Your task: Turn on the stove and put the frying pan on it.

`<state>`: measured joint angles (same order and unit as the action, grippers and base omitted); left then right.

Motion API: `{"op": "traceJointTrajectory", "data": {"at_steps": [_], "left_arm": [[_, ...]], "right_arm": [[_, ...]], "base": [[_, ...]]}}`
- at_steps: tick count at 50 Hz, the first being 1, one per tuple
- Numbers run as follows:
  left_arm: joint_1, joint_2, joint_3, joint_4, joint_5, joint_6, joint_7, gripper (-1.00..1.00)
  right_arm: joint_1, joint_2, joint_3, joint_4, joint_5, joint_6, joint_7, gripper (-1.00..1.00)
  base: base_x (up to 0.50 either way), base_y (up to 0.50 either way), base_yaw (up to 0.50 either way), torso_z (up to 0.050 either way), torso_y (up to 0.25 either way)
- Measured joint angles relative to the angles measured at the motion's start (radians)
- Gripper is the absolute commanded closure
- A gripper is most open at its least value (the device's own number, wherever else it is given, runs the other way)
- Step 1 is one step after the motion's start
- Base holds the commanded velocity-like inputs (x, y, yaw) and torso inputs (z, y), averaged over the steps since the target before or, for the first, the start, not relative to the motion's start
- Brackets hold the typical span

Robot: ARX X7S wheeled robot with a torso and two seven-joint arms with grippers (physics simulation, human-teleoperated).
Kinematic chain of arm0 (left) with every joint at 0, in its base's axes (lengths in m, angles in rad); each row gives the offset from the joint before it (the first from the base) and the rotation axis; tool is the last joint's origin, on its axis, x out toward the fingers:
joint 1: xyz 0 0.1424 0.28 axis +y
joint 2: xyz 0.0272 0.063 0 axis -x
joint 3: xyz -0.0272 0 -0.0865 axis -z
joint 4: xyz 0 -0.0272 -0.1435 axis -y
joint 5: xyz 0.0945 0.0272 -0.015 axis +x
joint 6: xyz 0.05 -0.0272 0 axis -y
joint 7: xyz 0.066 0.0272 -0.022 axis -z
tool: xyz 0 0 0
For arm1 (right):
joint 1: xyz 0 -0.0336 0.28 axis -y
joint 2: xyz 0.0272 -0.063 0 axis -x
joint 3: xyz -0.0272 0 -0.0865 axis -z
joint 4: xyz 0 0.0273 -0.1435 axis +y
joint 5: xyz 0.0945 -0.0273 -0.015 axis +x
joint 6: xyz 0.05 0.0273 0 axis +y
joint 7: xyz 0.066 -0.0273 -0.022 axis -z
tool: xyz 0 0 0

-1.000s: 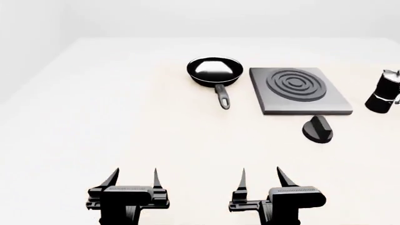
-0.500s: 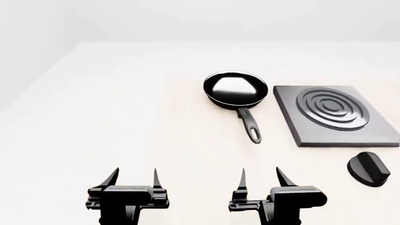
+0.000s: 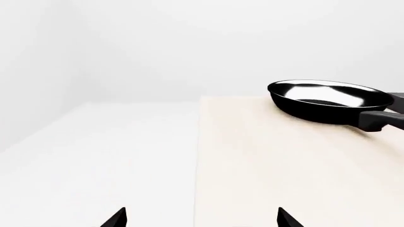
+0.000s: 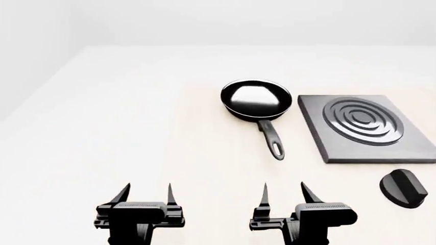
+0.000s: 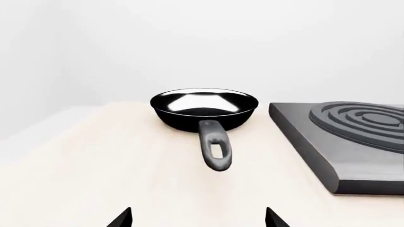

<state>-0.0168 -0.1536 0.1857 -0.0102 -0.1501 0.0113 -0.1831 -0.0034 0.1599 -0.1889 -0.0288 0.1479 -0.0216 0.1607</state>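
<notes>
Both arms hover low over the near edge of the tabletop [image 4: 102, 127], fingers pointing forward: left gripper [image 4: 145, 194] and right gripper [image 4: 284, 193], each with jaws spread and empty. Farther in, toward the right edge, the frying pan [image 4: 256, 99] rests beside the stove [image 4: 364, 127], apart from it, handle pointing toward the right gripper. The knob [image 4: 403, 188] lies just nearer than the stove.

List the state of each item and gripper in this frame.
Frying pan: upright on the table, empty, beside the stove, not on it.
Stove: flat on the table, burner bare.
Knob: on the table near the stove, untouched.
Left gripper: open, empty.
Right gripper: open, empty.
</notes>
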Motion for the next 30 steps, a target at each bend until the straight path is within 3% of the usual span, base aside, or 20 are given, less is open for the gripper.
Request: {"op": "traceJointTrajectory", "data": {"at_steps": [30], "left_arm": [[-0.001, -0.018, 0.026, 0.034, -0.027, 0.037, 0.007, -1.0]], "right_arm": [[0.002, 0.015, -0.019, -0.014, 0.006, -0.023, 0.018, -1.0]], "base": [[0.0, 0.0, 0.0, 0.008, -0.238]]}}
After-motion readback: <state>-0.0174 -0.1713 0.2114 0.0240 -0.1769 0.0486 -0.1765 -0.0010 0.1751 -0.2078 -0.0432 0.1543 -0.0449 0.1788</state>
